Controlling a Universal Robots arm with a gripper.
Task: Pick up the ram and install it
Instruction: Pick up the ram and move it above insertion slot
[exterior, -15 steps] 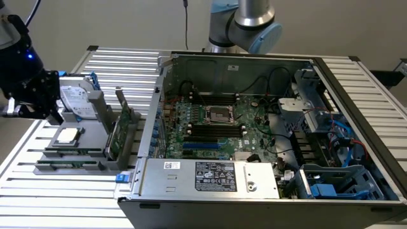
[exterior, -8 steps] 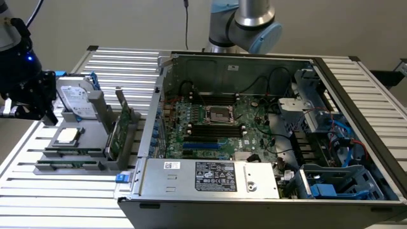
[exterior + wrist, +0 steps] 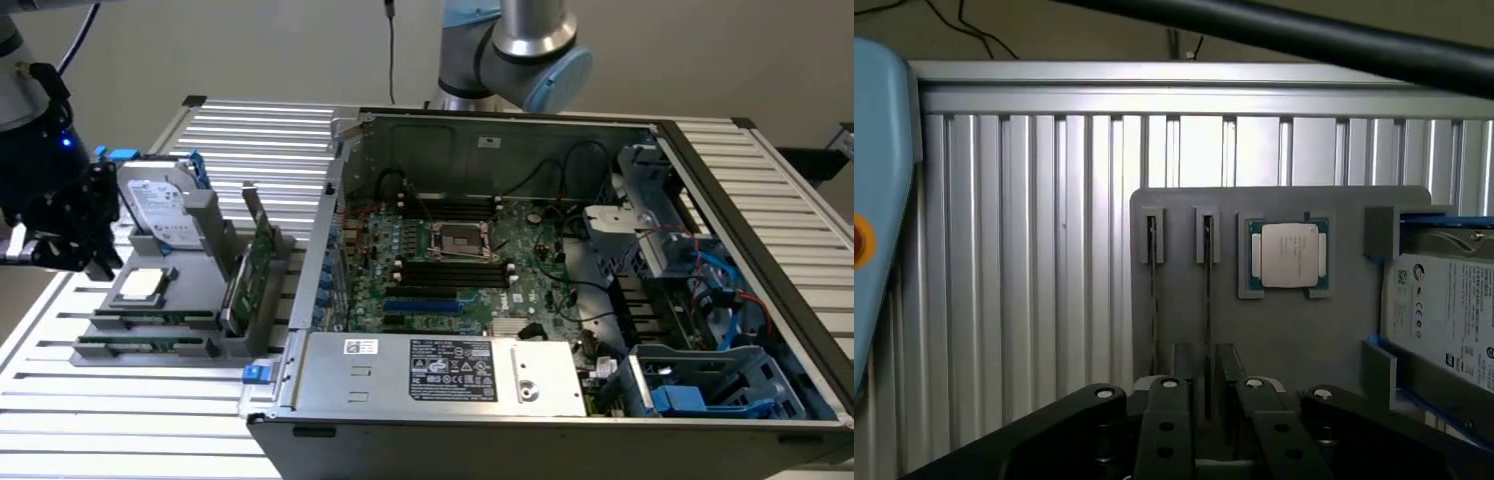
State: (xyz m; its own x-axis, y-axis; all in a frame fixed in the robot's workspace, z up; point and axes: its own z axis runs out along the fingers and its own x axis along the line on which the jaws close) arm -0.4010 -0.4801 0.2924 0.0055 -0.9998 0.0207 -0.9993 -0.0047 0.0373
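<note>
**Ram seated in its holder, open end effector lined up over it**

The ram (image 3: 1207, 300) stands on edge in a slot of the grey holder (image 3: 1304, 340), the slot that lies just beside the processor chip (image 3: 1289, 255). A second stick (image 3: 1152, 290) sits in the neighbouring slot, parallel to it and farther from the chip. Both are untouched.

The end effector (image 3: 1207, 365) has nothing in it. In the wrist view its two fingers (image 3: 1164, 430) stand apart with a clear gap between them, and the thin edge of the ram runs straight out from that gap. The ram's long axis therefore points away from the end effector, along the line between the fingers, and the fingers sit one to each side of that line. The near end of the stick is the part closest to the fingertips. No contact shows, and the fingers hang several centimetres above the stick.

In the exterior view the arm's black tool hangs at the end of the holder on that view's left, and the sticks run lengthwise toward that view's right. The hard drive (image 3: 158, 205) and the expansion card (image 3: 254, 280) stand farther back on the same holder. The open computer case (image 3: 747, 200) rests on the slatted desk (image 3: 80, 420), well apart from the end effector, with the motherboard (image 3: 454, 290) exposed inside.
</note>
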